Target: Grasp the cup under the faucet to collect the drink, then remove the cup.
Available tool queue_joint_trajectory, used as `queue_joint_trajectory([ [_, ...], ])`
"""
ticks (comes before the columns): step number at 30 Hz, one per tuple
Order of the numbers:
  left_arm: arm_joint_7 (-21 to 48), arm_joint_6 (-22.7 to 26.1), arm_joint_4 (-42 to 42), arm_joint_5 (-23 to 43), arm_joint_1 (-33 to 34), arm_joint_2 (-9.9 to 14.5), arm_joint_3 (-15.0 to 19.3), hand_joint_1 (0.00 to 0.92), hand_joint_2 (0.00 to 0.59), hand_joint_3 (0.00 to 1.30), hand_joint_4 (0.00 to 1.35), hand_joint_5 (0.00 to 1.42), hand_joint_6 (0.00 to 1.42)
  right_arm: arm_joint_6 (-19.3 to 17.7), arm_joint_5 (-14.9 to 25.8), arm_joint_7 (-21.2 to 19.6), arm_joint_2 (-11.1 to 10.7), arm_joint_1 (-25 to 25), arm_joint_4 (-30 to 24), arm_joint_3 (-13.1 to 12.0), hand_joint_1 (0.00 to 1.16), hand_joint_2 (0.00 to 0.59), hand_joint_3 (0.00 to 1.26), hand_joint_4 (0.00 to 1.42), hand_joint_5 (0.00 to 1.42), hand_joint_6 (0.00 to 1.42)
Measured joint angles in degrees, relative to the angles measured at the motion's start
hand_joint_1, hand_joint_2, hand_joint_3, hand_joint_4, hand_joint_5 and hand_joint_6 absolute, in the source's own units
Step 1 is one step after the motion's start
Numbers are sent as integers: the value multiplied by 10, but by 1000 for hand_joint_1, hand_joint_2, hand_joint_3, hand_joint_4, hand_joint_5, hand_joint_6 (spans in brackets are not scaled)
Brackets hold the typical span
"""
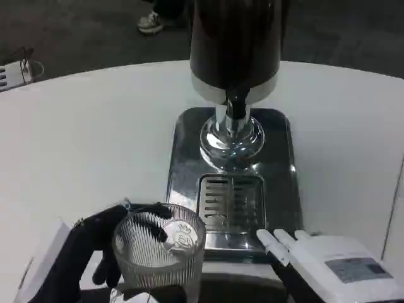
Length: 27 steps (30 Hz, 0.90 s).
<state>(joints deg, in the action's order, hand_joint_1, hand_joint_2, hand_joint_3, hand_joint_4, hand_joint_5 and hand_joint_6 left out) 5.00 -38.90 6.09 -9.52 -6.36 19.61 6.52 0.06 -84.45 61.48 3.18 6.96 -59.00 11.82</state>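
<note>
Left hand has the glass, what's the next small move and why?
Probably slide the ribbed glass cup in the left hand right and forward onto the slotted drip grate, under the faucet. The cup sits left of the grate at the tray's near edge. The right hand waits beside it.

The white table (95, 126) spreads before me, its curved far edge running from nine o'clock up across twelve and down toward three. Its top is plain and smooth. At three o'clock a thin straight seam (395, 196) cuts across it near the edge of my sight. Beyond the rim lies a dark floor (76, 31). At eleven o'clock, out on that floor, stands a pale shoe (150, 24) with a dark leg above it — someone's, well apart from the table. At nine o'clock, just past the rim, sits a small white object (12, 72) with thin wires on it — too cropped to name.
</note>
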Motion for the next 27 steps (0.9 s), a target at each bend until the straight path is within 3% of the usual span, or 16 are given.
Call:
queue_joint_trajectory([
  [27,4,0,0,2,-6,0,-2,580,0,986,1131,1298,1424,0,-5,1,0,1,0,4,466,498,0,0,0,0],
])
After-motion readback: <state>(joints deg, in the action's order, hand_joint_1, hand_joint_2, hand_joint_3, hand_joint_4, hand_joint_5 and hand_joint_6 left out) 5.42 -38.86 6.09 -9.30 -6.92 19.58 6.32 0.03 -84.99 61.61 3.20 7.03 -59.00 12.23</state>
